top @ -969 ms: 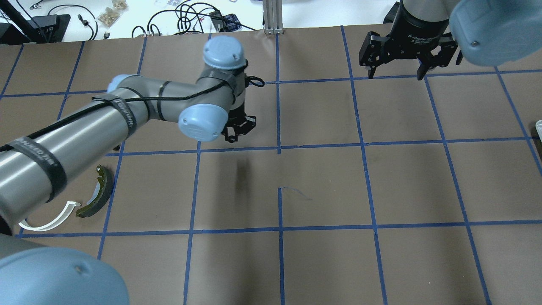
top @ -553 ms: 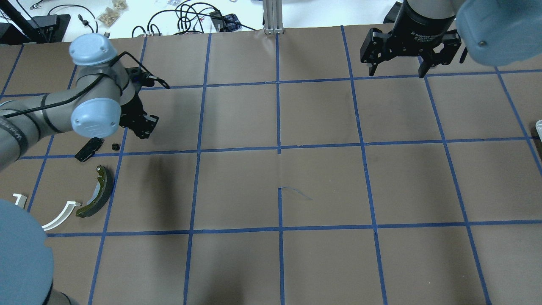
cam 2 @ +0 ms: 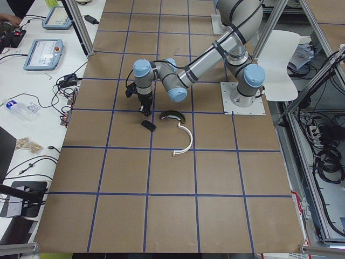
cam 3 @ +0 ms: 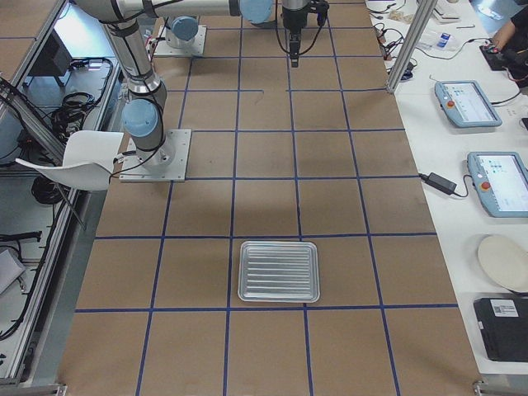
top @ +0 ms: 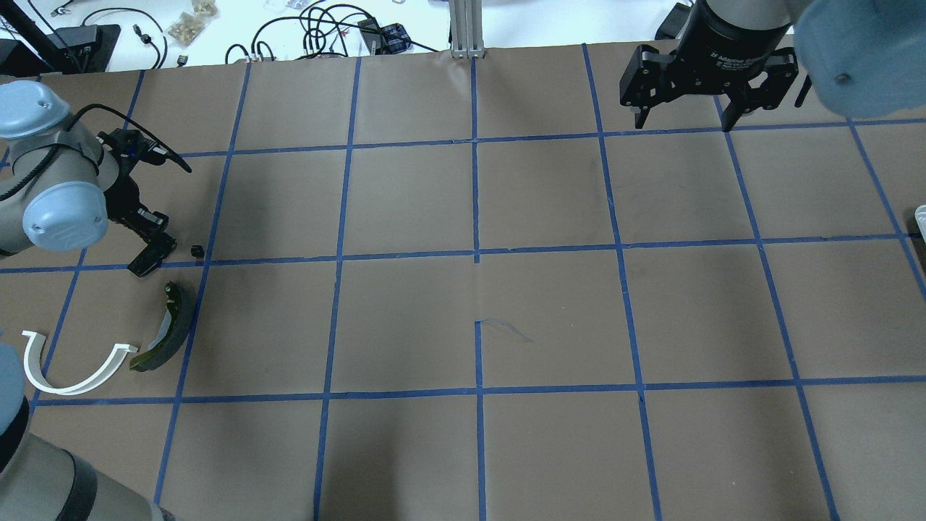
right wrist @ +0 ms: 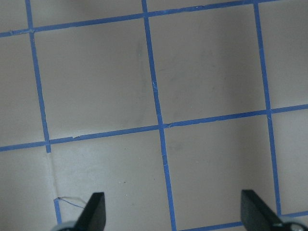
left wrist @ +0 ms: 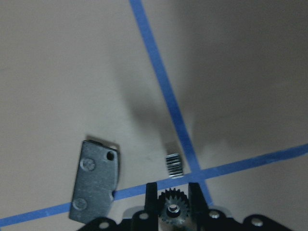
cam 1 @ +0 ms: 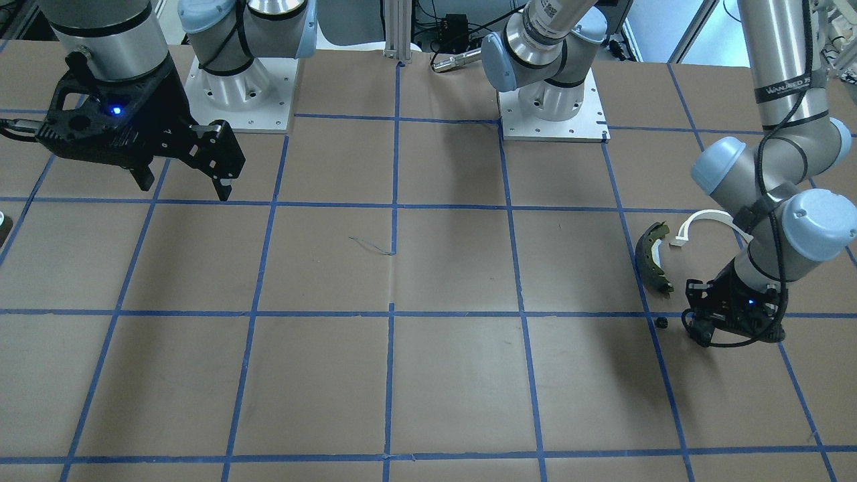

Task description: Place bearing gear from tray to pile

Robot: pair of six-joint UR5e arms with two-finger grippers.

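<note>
I count two gears. The left gripper (left wrist: 172, 190) pinches one gear (left wrist: 171, 211) low over the desk (top: 542, 311). A second gear (left wrist: 174, 165) lies near the one plate (left wrist: 94, 185), one shoe (top: 168, 329) and one arch (top: 72, 380). The one tray (cam 3: 279, 272) sits well apart. The right gripper (top: 684, 124) gapes wide, holding nothing.

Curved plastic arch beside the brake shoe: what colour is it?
White; the curved plastic arch shows best in the overhead exterior view.
</note>
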